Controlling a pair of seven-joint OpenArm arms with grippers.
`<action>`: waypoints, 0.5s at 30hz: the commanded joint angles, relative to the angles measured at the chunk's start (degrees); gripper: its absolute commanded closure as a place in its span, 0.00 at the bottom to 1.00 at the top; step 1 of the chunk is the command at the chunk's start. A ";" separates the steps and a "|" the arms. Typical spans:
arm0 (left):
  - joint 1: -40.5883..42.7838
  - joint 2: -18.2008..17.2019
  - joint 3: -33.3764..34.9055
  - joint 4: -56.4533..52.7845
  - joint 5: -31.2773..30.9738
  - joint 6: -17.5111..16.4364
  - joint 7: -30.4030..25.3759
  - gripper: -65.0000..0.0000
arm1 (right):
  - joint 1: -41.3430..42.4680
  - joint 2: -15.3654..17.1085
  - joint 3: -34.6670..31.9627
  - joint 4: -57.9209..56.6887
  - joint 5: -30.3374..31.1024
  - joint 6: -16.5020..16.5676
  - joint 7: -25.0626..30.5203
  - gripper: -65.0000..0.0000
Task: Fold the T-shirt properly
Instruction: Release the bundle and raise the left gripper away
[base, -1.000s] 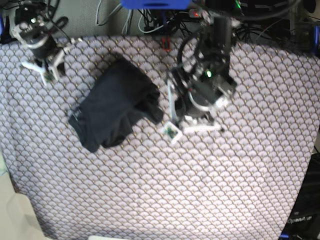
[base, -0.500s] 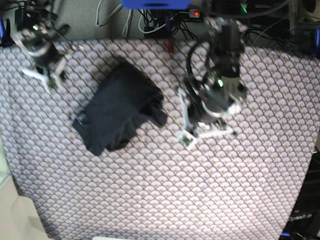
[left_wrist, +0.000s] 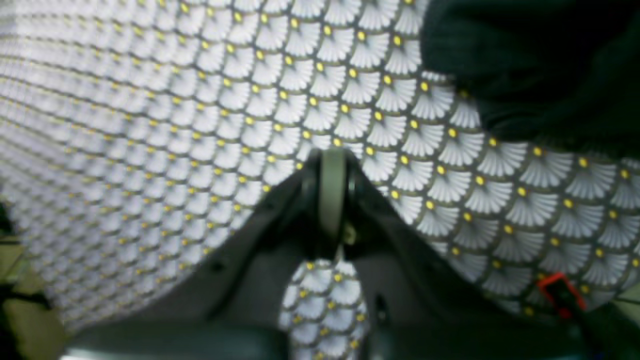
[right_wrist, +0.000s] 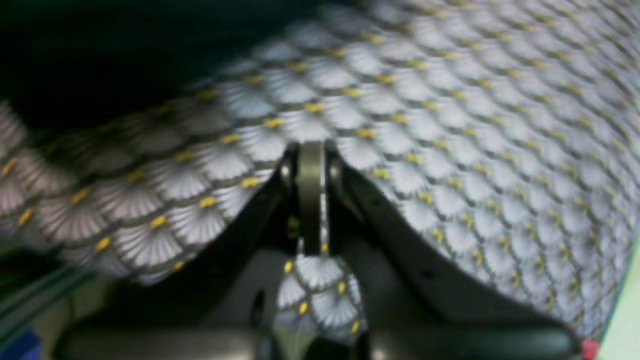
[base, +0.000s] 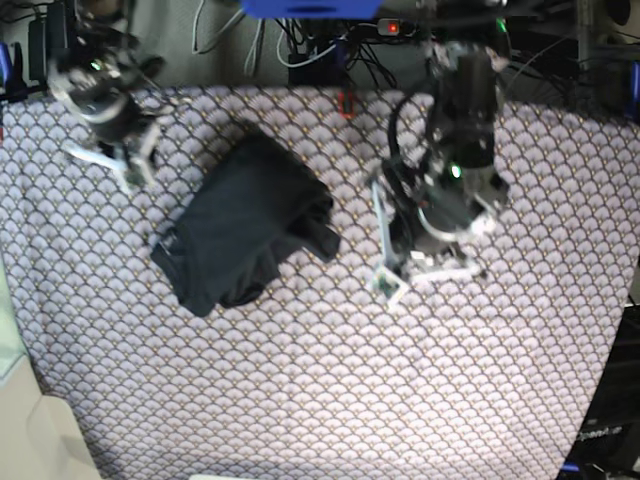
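**Base view: both arms clear of shirt**

Black short-sleeved cloth T-shirt (base: 245, 225) bunched on fan-patterned bench cloth (base: 320, 380), left of centre. Left end effector (base: 425, 270) just right of it, not touching, fingers together, empty. Right end effector (base: 112, 158) at far corner, fingers together, empty.

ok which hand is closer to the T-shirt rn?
Right, narrowly. The left hand is just off the T-shirt's bunched edge on the base view's right side, not touching. The right hand sits beyond its upper-left corner, also clear. Both hands look shut and empty.
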 joint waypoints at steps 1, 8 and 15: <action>-2.43 0.11 -0.37 -0.75 0.31 0.27 -1.57 1.00 | 2.25 0.38 -0.73 0.63 -1.12 -1.01 0.04 1.00; 5.57 1.34 -0.11 6.11 0.93 0.62 -1.92 1.00 | -1.26 -0.49 0.24 1.95 -2.36 -1.01 0.40 1.00; 3.02 0.03 -1.96 3.65 1.28 0.62 -3.95 1.00 | 2.34 -2.60 0.06 1.59 -2.79 -1.01 1.19 1.00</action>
